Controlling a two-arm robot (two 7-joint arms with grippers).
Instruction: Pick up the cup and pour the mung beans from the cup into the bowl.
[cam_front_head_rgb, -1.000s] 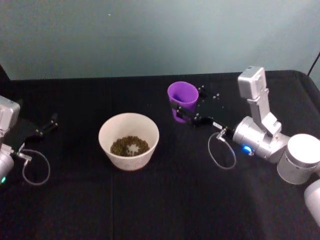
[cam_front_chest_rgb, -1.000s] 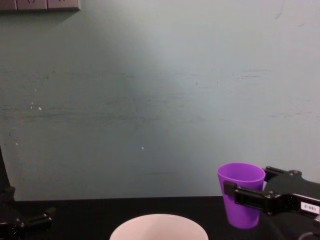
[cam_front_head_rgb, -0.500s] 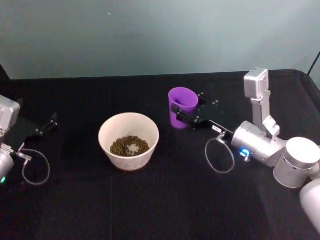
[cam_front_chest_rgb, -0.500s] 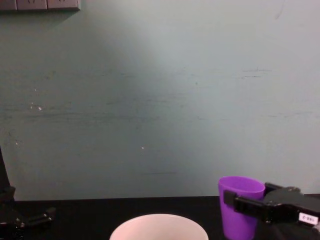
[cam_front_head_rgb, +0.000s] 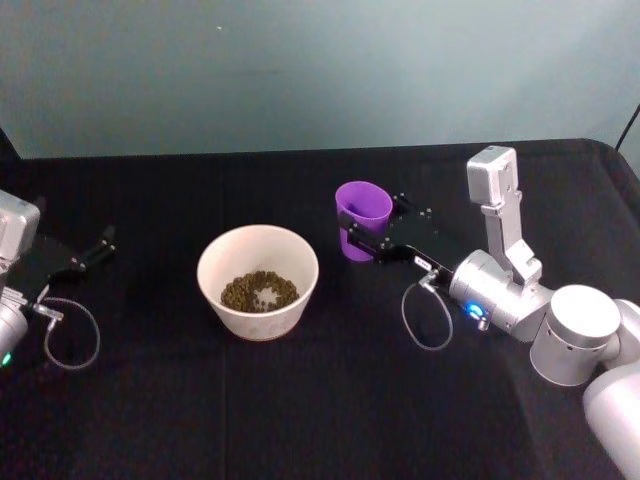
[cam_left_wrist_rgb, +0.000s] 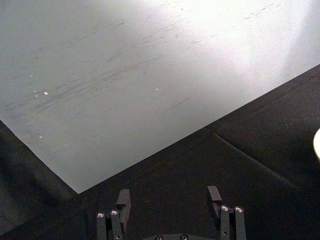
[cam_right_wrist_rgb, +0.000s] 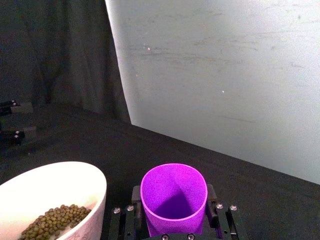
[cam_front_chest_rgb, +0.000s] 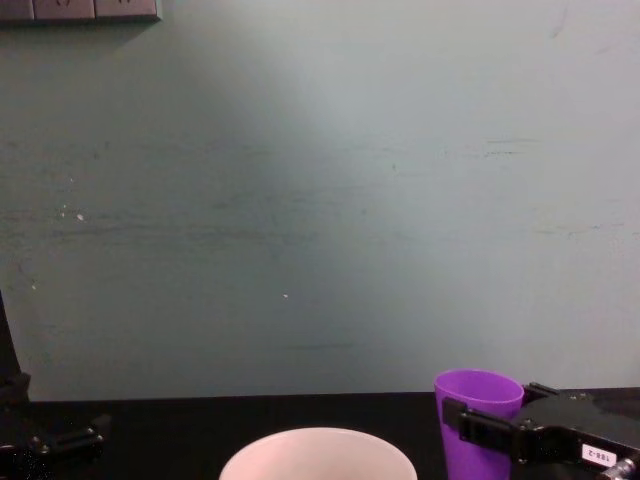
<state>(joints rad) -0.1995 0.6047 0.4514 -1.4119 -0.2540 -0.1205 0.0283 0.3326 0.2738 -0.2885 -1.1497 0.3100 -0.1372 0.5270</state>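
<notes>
The purple cup (cam_front_head_rgb: 362, 212) stands upright just right of the white bowl (cam_front_head_rgb: 203, 262), low over the black table. My right gripper (cam_front_head_rgb: 376, 222) is shut on the cup, one finger on each side of it. In the right wrist view the cup (cam_right_wrist_rgb: 173, 194) shows a bare purple inside between the fingers (cam_right_wrist_rgb: 135, 199). Mung beans (cam_front_head_rgb: 260, 291) lie in the bottom of the bowl, and the beans (cam_right_wrist_rgb: 50, 222) show again in the bowl (cam_right_wrist_rgb: 60, 169) in the right wrist view. The chest view has the cup (cam_front_chest_rgb: 476, 400) beside the bowl's rim (cam_front_chest_rgb: 318, 438). My left gripper (cam_front_head_rgb: 92, 252) rests open at the far left.
A black cloth covers the table (cam_front_head_rgb: 300, 400), with a pale wall (cam_front_head_rgb: 300, 70) behind it. A loose cable loop (cam_front_head_rgb: 425, 320) hangs by the right wrist. In the left wrist view the left gripper (cam_left_wrist_rgb: 169, 200) holds nothing over the dark cloth.
My right gripper has come down with the cup and shifted slightly left, closer to the bowl. The bowl and the left arm have not moved.
</notes>
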